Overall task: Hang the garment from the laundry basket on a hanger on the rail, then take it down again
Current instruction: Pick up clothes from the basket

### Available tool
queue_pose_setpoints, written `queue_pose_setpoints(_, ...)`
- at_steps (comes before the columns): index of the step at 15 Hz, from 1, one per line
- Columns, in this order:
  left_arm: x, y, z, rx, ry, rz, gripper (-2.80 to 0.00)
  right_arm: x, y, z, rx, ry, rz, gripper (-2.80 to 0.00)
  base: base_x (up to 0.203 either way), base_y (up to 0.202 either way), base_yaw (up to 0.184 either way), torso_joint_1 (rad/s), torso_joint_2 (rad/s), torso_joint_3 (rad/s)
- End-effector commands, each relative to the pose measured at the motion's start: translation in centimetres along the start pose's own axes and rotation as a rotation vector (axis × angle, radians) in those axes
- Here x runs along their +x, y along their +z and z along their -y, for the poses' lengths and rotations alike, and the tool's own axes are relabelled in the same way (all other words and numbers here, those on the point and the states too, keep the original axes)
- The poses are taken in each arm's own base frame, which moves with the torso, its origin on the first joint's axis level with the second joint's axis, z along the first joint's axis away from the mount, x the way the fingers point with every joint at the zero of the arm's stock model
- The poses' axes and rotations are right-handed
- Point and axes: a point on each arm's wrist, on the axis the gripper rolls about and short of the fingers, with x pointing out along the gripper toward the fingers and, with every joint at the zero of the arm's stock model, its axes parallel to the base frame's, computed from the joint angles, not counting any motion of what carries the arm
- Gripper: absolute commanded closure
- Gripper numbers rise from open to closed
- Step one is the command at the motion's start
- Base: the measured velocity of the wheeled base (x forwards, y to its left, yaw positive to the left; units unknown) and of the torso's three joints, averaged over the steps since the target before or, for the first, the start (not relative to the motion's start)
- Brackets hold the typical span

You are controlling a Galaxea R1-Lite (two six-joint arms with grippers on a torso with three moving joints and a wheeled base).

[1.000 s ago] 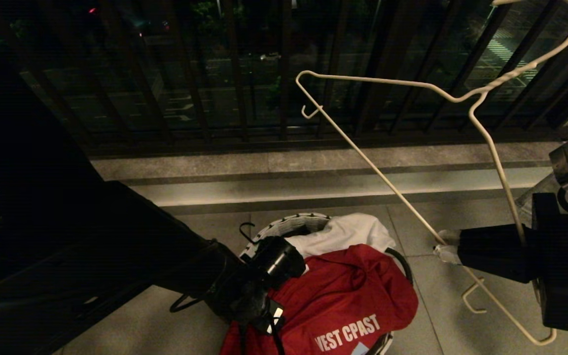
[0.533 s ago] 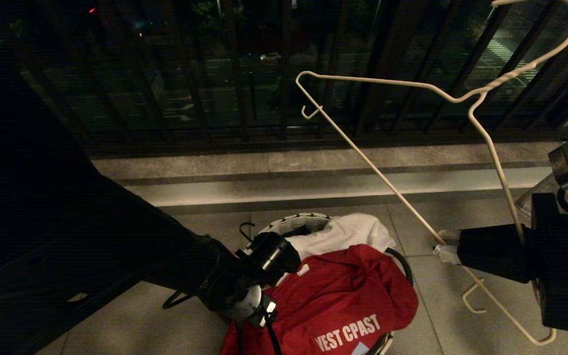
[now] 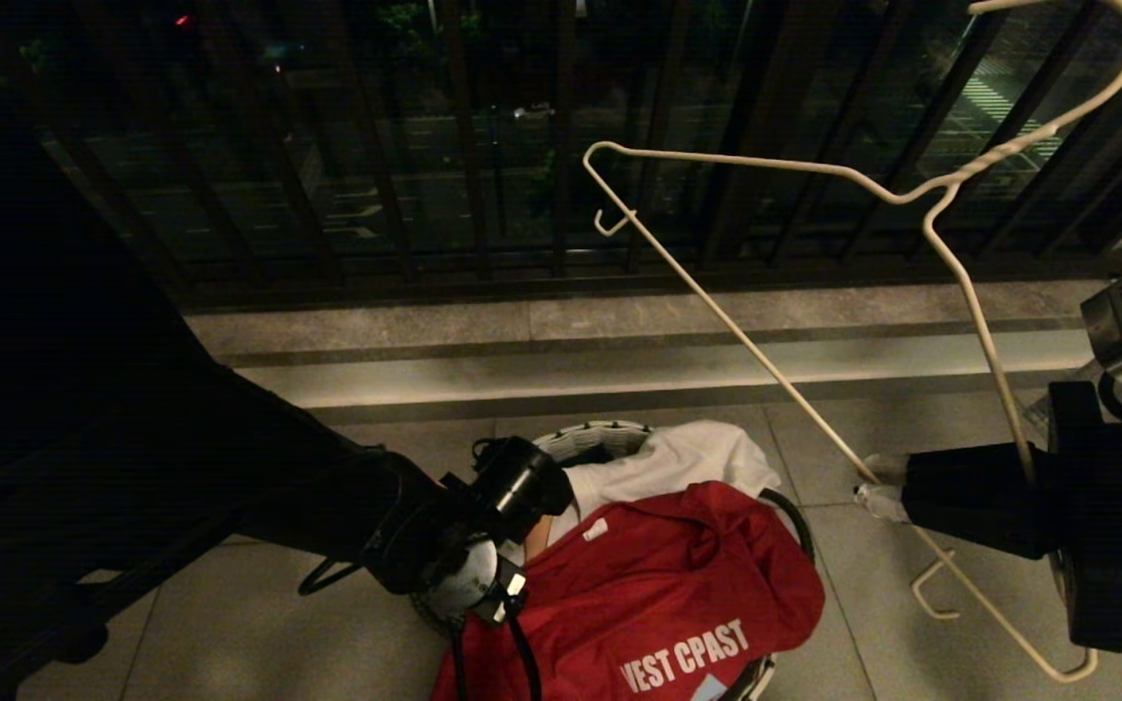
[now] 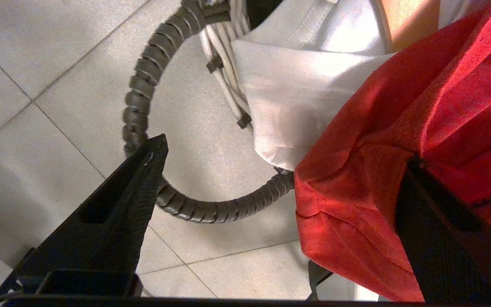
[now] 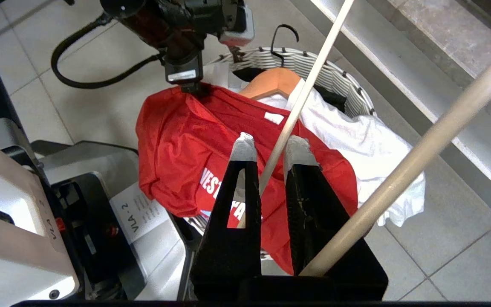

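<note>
My left end effector (image 4: 279, 157) hangs with its fingers spread wide, pointing down at the edge of the laundry basket (image 3: 588, 436); one finger (image 4: 113, 204) stands over the floor tiles (image 4: 36, 64) beside the basket's dark loop handle (image 4: 143, 98), the other (image 4: 441, 238) lies against the red T-shirt (image 3: 678, 584), with nothing gripped between them. My left arm (image 3: 230, 467) reaches in from the left, low and slanting down toward the basket, the wrist bent over the shirt's near corner. The T-shirt lies heaped on top of the basket, spilling over the rim on my side, its white lettering facing up; under it a white cloth (image 3: 678, 458) drapes over the far rim, and in the right wrist view a tan wooden hanger (image 5: 271, 81) shows inside the basket. My right end effector (image 5: 269, 147) is held out at the right, level, its fingers drawn narrow around the bottom wire of the white wire hanger (image 3: 814, 185), which it holds tilted in the air, hook up at the top right corner, one shoulder pointing toward the railing (image 3: 425, 146). The hanger is well above the basket and apart from the shirt. Around the basket the floor lies bare to the left and toward the stone step (image 3: 619, 360) under the railing; to the right my own right arm and base (image 5: 36, 192) stand close to the basket.
</note>
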Motion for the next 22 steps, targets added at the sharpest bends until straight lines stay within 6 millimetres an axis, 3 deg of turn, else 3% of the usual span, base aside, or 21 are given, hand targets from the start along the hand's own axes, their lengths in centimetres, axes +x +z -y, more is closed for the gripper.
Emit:
queue_pose_setpoints(1,-0.2,0.1,-0.2,-0.004,0.004,0.006,-2.80,0.0,0.0,0.0,-0.002,0.002,-0.001,0.00,0.000,0.000,0.000,0.000,0.00,0.000)
queue_pose_setpoints(5,-0.1,0.0,0.1,0.000,-0.004,0.000,-2.80,0.0,0.0,0.0,-0.003,0.003,0.001,0.00,0.000,0.000,0.000,0.000,0.00,0.000)
queue_pose_setpoints(6,0.1,-0.2,0.3,0.005,-0.005,-0.006,0.00,0.0,0.0,0.0,-0.003,0.003,0.001,0.00,0.000,0.000,0.000,0.000,0.00,0.000)
queue_pose_setpoints(14,0.4,-0.3,0.7,0.013,-0.011,-0.011,0.00,0.0,0.1,0.0,-0.004,-0.001,0.004,0.00,0.000,0.000,0.000,0.000,0.00,0.000)
queue_pose_setpoints(22,-1.5,0.1,0.6,0.000,-0.073,0.033,0.00,0.3,0.0,0.2,0.002,0.003,-0.005,0.00,0.000,0.000,0.000,0.000,0.00,0.000)
